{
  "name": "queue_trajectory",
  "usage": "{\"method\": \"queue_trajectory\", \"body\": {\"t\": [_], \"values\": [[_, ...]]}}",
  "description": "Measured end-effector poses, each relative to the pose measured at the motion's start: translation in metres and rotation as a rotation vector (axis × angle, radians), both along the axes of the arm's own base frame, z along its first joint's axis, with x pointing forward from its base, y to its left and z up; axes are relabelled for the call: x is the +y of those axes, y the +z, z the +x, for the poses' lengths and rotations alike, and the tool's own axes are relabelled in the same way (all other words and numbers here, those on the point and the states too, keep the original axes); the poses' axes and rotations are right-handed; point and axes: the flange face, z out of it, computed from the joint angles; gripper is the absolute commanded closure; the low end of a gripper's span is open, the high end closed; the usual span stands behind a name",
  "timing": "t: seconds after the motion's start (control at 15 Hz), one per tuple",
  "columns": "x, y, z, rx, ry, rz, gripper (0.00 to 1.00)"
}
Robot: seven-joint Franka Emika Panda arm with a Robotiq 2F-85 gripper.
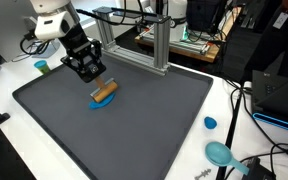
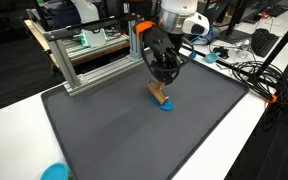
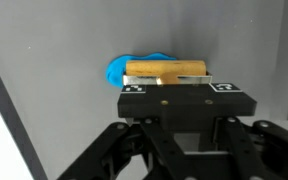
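A short wooden roller (image 3: 167,70) lies across a flat blue piece (image 3: 124,68) on the dark grey mat (image 3: 54,60). In both exterior views the roller (image 1: 106,90) (image 2: 158,93) sits near the middle of the mat with the blue piece (image 1: 100,102) (image 2: 166,105) showing under it. My black gripper (image 1: 96,80) (image 2: 159,82) (image 3: 167,86) reaches down onto the roller from above, shut on it. In the wrist view a black plate with two markers hides the fingertips.
An aluminium frame (image 1: 134,45) (image 2: 84,55) stands along the mat's far edge. A teal scoop (image 1: 221,153) and a small blue cap (image 1: 210,124) sit on the white table beside the mat. Another teal item (image 2: 54,172) lies off one corner. Cables run near the table edge (image 2: 254,75).
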Motion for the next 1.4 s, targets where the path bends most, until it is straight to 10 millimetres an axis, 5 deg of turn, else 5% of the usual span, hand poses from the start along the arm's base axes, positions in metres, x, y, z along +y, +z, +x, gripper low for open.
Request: {"method": "queue_trajectory", "body": {"t": [0.6, 1.07, 1.4], "values": [[0.003, 0.002, -0.001, 0.005, 0.02, 0.005, 0.78], [0.033, 0.066, -0.012, -0.075, 0.07, 0.005, 0.78], [0.019, 0.038, -0.015, -0.089, 0.05, -0.004, 0.78]]}}
